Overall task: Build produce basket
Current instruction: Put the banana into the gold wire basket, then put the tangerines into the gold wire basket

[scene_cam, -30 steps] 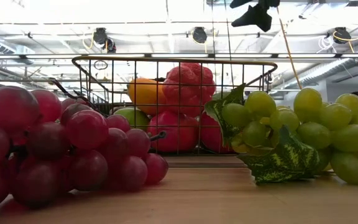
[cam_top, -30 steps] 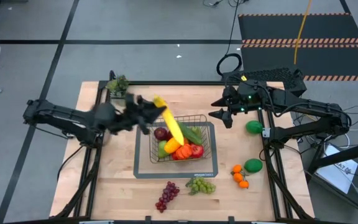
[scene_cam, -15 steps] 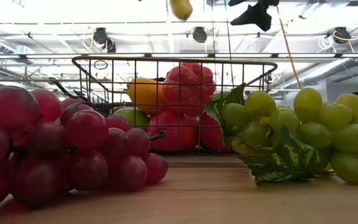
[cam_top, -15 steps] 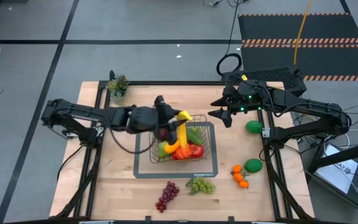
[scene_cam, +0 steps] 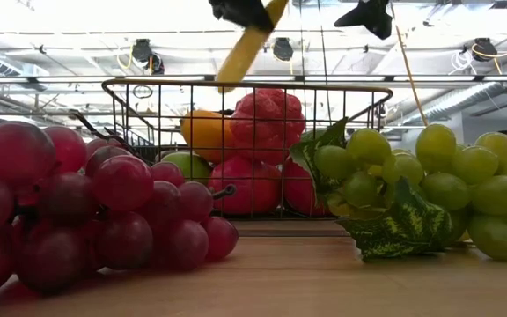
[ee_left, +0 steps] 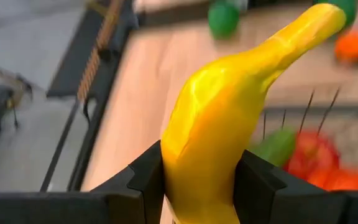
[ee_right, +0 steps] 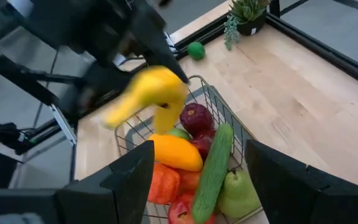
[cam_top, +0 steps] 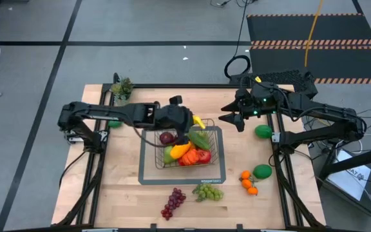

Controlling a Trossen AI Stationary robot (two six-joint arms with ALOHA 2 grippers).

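Banana [ee_left: 219, 124], left hand [ee_left: 197, 180] gripping, wrist view

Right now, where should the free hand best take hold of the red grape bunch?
Red grape bunch lies flat and long near the table's front edge, beside the green grapes. Probably grip across its narrow middle from straight above; the right hand hangs empty.

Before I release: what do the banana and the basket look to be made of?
Banana: likely moulded plastic, glossy, uniform yellow with sharp highlights, pinched in the left gripper. Basket: thin bare metal wire, bronze-brown open mesh, on a flat dark base.
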